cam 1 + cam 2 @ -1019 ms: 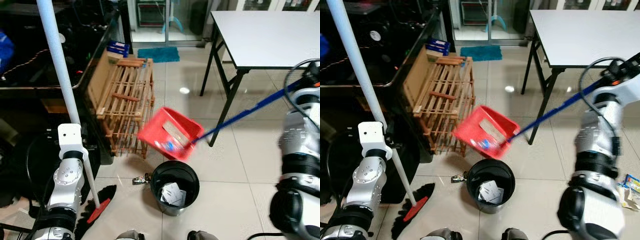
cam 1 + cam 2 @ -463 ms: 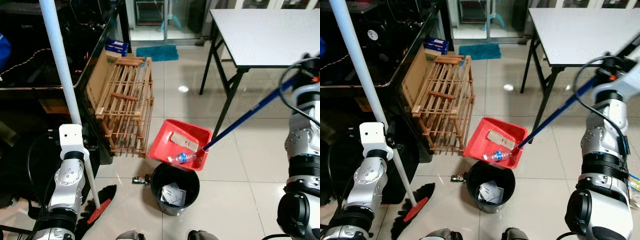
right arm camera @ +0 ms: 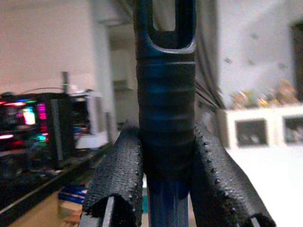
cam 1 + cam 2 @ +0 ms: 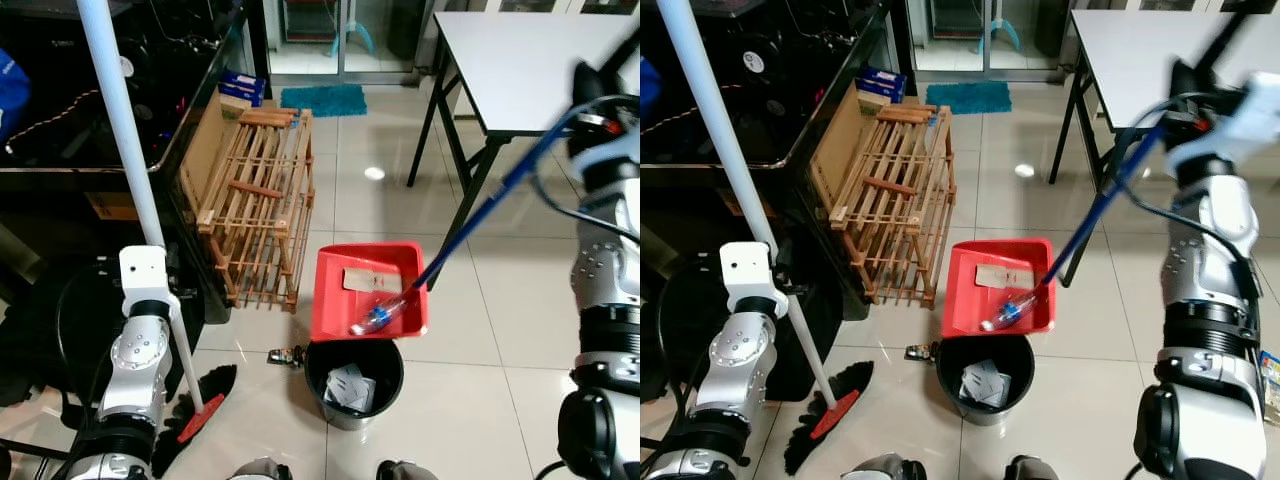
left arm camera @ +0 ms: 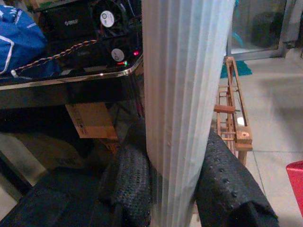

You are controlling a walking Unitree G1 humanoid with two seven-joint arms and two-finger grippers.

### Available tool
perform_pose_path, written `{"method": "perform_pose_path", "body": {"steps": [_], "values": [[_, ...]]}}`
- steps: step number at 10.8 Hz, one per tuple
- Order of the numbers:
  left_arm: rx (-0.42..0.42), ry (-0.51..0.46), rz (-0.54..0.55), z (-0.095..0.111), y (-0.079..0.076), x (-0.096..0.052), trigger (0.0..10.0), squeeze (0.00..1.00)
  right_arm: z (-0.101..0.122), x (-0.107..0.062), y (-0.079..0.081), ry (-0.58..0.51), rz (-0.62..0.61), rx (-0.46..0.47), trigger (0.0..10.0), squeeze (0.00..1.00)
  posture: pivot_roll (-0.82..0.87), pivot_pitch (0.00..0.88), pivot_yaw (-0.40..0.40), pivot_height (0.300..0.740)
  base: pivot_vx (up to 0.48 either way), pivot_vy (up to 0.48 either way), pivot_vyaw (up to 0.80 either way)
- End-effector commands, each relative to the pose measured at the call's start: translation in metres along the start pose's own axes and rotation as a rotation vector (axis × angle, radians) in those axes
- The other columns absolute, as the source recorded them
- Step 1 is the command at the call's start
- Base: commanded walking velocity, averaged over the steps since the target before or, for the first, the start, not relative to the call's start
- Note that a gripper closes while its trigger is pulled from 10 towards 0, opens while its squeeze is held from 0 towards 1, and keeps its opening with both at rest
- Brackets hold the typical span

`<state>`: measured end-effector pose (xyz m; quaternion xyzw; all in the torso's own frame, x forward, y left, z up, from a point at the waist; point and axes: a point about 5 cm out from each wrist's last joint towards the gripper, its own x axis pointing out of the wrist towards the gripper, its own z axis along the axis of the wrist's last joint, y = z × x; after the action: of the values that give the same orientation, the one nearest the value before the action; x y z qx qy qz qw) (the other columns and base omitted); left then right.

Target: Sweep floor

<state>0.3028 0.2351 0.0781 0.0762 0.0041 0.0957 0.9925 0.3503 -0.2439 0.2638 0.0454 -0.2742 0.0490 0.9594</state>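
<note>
Pale floor tiles [image 4: 520, 330] fill the middle of the frame, with a wooden rack [image 4: 262, 200] at upper left and a white counter [image 4: 520, 50] at upper right. Near the bottom middle stands a black bin [image 4: 353, 382] with paper inside. A second ago the red dustpan [image 4: 368, 290] hung tipped and a bit to the left of the bin. Now it sits flatter, right above the bin's far rim, and the small bottle [image 4: 373, 318] in it has rolled down to the near edge. That looks like the trash is about to drop in, so this part of the sweeping is almost done. The right hand [image 3: 165, 189] is closed tight around the blue dustpan handle [image 4: 500, 195], up high at the right edge. The left hand [image 5: 177, 182] is closed around the white broom pole [image 4: 120, 130] at lower left. The broom head [image 4: 195, 420] rests on the floor and has not moved.
</note>
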Motion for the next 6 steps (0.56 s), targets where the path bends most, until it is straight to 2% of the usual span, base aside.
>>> {"method": "perform_pose_path", "body": {"steps": [1,2,3,6], "values": [[0.004,0.01,-0.008,-0.002,-0.002,-0.001,10.0,0.0,0.017,0.005,0.011,-0.086,0.064,-0.042,10.0,0.0,-0.01,0.062,0.049,0.74,0.0,0.0,0.0],[0.004,0.009,-0.007,-0.002,-0.002,-0.001,10.0,0.0,0.019,0.006,0.019,-0.1,0.1,-0.048,10.0,0.0,-0.01,0.064,0.048,0.74,0.0,0.0,0.0],[0.004,0.005,-0.003,-0.002,-0.001,-0.001,10.0,0.0,0.032,0.007,0.053,-0.186,0.239,-0.077,10.0,0.0,-0.01,0.067,0.047,0.74,0.0,0.0,0.0],[0.002,0.003,0.002,-0.001,0.0,0.0,10.0,0.0,0.06,0.004,0.095,-0.323,0.415,-0.157,10.0,0.0,-0.01,0.073,0.046,0.74,0.0,0.0,0.0]]}}
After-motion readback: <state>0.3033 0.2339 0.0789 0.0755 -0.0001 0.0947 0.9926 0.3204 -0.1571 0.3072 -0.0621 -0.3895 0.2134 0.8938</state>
